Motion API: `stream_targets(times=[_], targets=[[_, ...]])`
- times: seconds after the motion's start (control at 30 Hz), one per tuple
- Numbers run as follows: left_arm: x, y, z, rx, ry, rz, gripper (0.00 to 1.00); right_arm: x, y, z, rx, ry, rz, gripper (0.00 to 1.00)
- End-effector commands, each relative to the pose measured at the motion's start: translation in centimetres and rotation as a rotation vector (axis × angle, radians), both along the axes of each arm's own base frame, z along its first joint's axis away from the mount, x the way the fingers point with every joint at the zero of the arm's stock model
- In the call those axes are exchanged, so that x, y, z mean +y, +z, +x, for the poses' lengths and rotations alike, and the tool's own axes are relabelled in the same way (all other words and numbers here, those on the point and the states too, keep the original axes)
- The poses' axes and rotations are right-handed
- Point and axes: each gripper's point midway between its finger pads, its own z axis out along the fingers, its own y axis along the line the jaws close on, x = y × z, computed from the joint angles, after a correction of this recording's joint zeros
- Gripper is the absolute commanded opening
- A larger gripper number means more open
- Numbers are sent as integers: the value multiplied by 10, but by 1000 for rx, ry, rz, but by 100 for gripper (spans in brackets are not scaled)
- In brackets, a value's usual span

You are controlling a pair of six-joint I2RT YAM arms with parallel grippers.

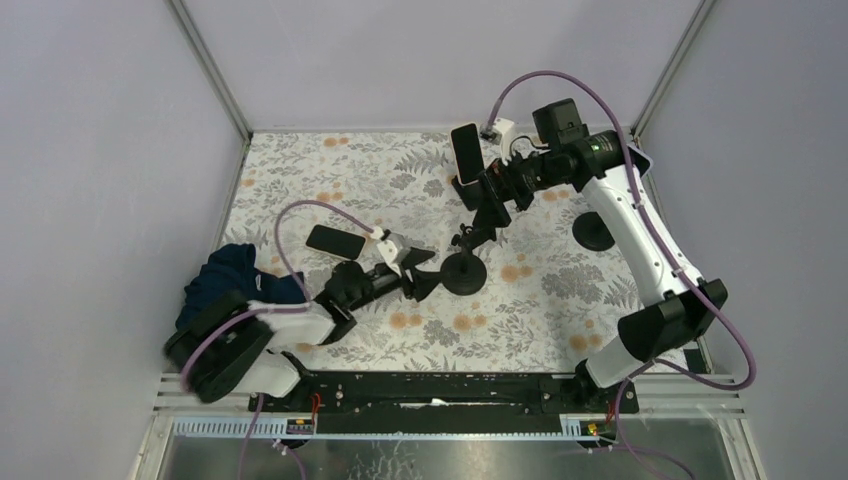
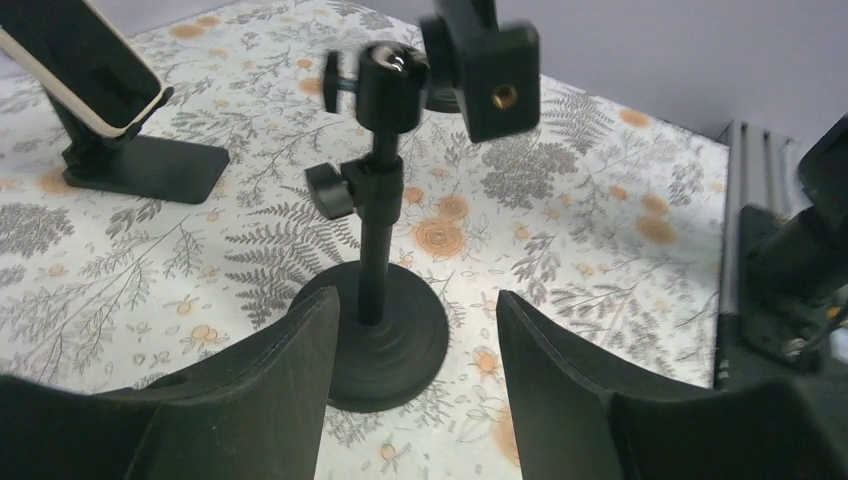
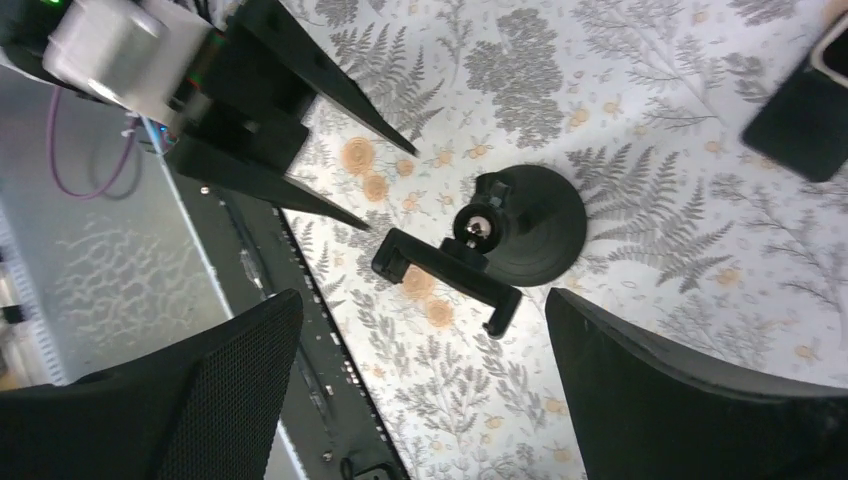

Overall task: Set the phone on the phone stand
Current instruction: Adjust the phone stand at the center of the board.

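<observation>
Hands both spread: the left hand sits low with its fingers pointing at the black round-based phone stand, and the right hand hangs above its clamp. The slim black phone lies flat on the floral worktop, apart from the stand.

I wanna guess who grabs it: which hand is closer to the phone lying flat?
Left. The left gripper sits between the flat phone and the round stand; the right gripper hovers above that stand, farther off.
</observation>
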Motion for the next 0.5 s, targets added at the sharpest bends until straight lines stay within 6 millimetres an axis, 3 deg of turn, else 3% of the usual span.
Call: stream_targets(times=[0.0, 0.17, 0.3, 0.47], targets=[[27, 9, -1, 158, 134, 29, 67, -18, 26, 13, -201, -52, 69, 100], [86, 39, 38, 401, 487, 26, 94, -41, 4, 30, -176, -189, 170, 100], [126, 47, 63, 632, 626, -85, 98, -50, -15, 29, -106, -220, 272, 100], [167, 25, 86, 859, 888, -129, 98, -58, -16, 24, -180, -242, 291, 100]])
